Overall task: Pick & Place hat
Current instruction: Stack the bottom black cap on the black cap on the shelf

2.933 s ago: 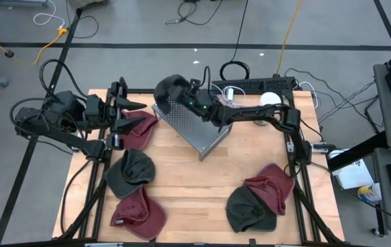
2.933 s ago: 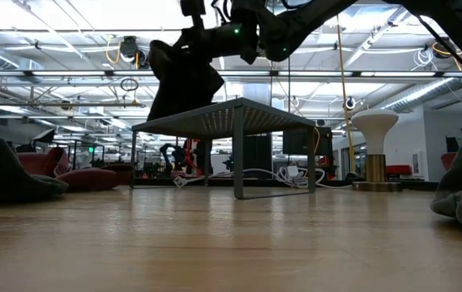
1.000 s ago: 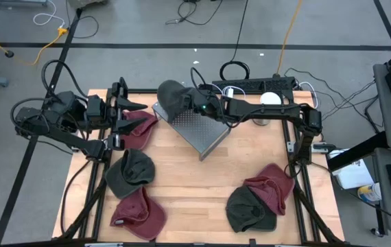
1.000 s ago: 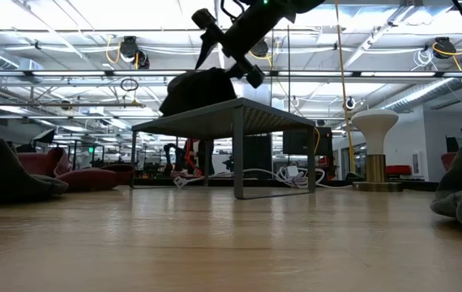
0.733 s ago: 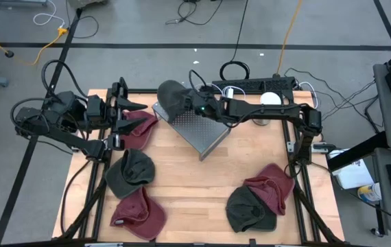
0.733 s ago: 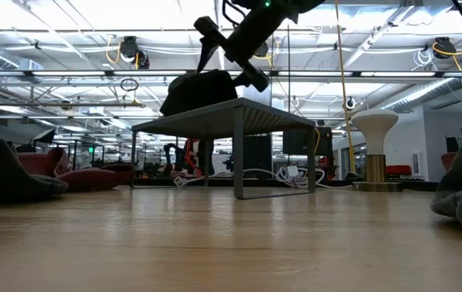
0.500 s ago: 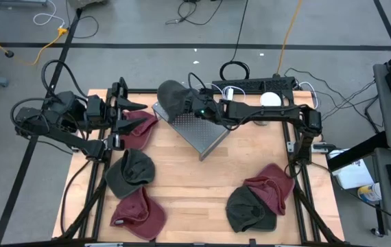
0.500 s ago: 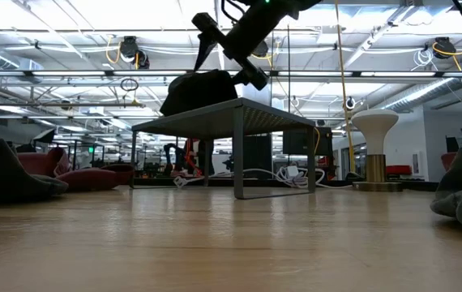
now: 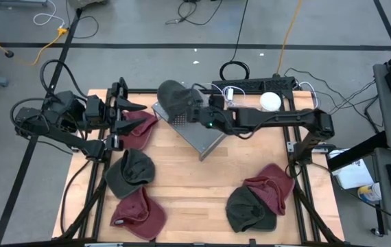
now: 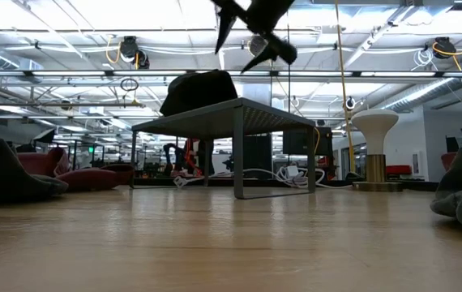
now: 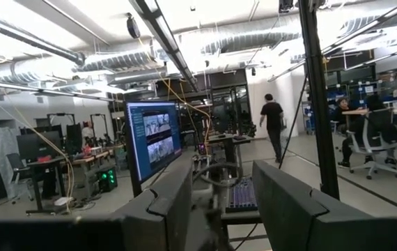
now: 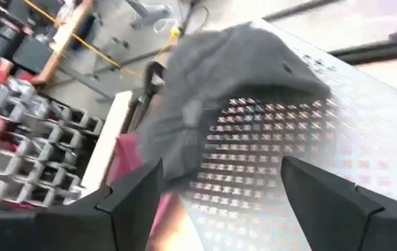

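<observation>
There are six hats in the high view: three dark ones and three red ones. One dark hat lies on the far-left end of the perforated metal shelf, of which there is only one. The other five lie on the wooden table: a red hat just beside the left gripper, a dark hat and a red hat nearer the front on that side, and a dark hat touching a red hat at the front right.

The dark hat on the shelf has its long axis along the shelf, and the dome is at the far-left edge. I cannot tell surely where its brim points.

The right gripper has its fingers spread wide and empty. The hat sits just in front of these fingertips, released and not touched. The left gripper's fingers are parted with nothing between them.

The low view shows what the high view does not: the right gripper hangs clearly above the shelf top, apart from the hat. The right wrist view shows the grey hat resting on the shelf holes between its two fingers. The left wrist view shows only the room, with a monitor and a person walking.
</observation>
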`<action>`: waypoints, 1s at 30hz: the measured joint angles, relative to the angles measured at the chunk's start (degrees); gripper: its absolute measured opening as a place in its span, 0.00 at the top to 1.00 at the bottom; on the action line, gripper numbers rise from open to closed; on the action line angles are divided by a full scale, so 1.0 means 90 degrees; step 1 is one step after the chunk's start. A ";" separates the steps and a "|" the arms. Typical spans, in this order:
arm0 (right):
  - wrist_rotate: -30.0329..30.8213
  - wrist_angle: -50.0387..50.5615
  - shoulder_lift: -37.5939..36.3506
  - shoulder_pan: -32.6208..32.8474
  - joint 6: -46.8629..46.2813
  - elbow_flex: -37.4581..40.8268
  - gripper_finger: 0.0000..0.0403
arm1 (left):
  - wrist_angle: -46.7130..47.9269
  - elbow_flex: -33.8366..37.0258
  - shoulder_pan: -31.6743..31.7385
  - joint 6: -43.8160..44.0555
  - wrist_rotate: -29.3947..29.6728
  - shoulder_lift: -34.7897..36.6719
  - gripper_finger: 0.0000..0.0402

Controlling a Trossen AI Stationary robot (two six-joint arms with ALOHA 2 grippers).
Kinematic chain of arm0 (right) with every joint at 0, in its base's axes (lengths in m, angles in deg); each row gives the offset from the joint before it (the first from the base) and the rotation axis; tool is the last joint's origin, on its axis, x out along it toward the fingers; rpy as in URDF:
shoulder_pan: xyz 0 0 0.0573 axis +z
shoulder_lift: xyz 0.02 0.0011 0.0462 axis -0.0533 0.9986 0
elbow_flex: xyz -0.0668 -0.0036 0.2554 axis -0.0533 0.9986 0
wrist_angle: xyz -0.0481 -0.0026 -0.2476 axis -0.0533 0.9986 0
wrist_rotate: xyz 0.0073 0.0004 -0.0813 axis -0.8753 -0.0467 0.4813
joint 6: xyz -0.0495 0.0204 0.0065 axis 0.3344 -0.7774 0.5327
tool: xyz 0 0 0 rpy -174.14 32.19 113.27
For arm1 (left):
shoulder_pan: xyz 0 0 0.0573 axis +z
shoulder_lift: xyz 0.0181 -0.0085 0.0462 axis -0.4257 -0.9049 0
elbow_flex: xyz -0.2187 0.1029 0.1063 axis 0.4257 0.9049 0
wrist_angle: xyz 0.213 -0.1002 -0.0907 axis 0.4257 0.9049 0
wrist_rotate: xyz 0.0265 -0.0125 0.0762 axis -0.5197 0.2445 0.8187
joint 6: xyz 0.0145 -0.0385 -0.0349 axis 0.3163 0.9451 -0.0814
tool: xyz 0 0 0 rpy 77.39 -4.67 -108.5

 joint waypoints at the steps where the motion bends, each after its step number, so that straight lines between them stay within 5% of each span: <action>1: 0.0095 0.0105 -0.0047 0.0088 -0.0036 -0.0011 0.30 | 0.0000 0.0000 0.0003 -0.0002 0.0000 0.0000 0.61; 10: -0.0039 0.1426 -0.0824 0.0878 0.0425 -0.0002 0.30 | 0.0007 -0.0002 0.0003 0.0032 -0.0005 -0.0002 0.61; 21: -0.2919 0.2861 -0.1485 0.1266 0.2339 -0.0004 0.30 | 0.0014 -0.0002 0.0003 0.0151 -0.0012 -0.0002 0.61; 30: -0.4010 0.4840 -0.1546 0.1416 0.3565 -0.0004 0.30 | 0.0034 -0.0002 0.0000 0.0631 -0.0012 -0.0012 0.61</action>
